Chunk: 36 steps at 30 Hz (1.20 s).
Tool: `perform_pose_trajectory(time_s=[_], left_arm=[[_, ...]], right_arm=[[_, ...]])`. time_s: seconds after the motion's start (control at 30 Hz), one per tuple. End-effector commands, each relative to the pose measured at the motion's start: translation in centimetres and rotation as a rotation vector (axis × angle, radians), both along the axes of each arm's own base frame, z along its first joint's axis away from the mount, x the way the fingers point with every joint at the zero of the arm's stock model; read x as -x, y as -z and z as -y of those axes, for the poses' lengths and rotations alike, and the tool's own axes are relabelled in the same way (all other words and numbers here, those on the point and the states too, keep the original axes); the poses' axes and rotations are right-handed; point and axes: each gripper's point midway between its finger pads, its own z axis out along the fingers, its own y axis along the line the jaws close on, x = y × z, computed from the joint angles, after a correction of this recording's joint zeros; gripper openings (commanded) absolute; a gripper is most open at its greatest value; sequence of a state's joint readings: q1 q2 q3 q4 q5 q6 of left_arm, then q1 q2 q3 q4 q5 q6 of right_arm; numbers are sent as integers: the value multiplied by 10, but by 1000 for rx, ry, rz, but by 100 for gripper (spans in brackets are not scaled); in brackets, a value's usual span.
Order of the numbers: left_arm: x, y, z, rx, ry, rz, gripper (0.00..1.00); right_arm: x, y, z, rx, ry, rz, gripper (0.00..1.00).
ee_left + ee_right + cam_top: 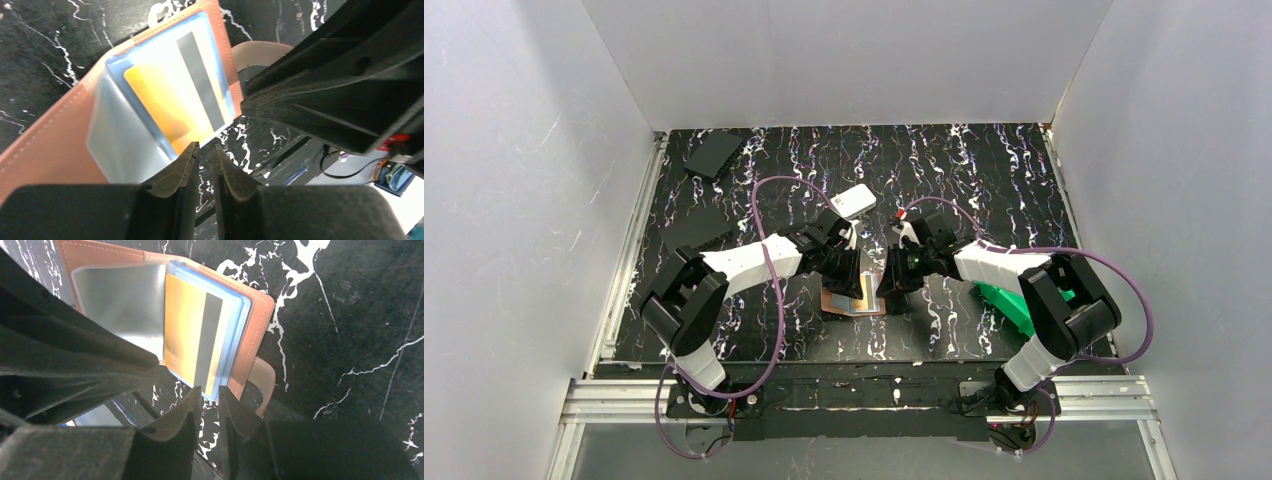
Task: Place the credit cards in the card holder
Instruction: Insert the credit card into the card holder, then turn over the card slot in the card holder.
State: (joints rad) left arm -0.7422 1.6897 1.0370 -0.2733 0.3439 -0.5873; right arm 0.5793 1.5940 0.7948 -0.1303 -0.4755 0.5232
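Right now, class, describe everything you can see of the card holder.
The card holder is an orange-brown, leather-looking bifold with pale stitching, lying open on the black marbled table. Inside are a grey panel and light-blue clear sleeves, one showing a yellow card with a dark stripe. Its snap tab sticks out one side. The left hand and right hand sit at its edge; contact unclear.

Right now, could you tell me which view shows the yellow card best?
Right wrist: the yellow card sits sharp, stripe visible, in the card holder. Left wrist shows it glare-washed; the top view leaves it tiny.
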Motion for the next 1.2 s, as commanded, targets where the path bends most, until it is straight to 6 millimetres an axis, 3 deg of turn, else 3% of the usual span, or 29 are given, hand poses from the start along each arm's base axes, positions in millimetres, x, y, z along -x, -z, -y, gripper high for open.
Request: perform_pose_trajectory(time_s=[0.0, 0.3, 0.73, 1.17], left_arm=[[-9, -1, -8, -29, -7, 33, 14], [-7, 15, -15, -57, -16, 15, 12], [-3, 43, -28, -105, -32, -27, 2], [-2, 45, -26, -87, -28, -45, 0]], right_arm=[[-10, -17, -13, -61, -1, 48, 27], [-13, -16, -16, -72, 7, 42, 30], [-13, -10, -19, -83, 29, 11, 32], [-9, -17, -31, -179, 3, -13, 37]])
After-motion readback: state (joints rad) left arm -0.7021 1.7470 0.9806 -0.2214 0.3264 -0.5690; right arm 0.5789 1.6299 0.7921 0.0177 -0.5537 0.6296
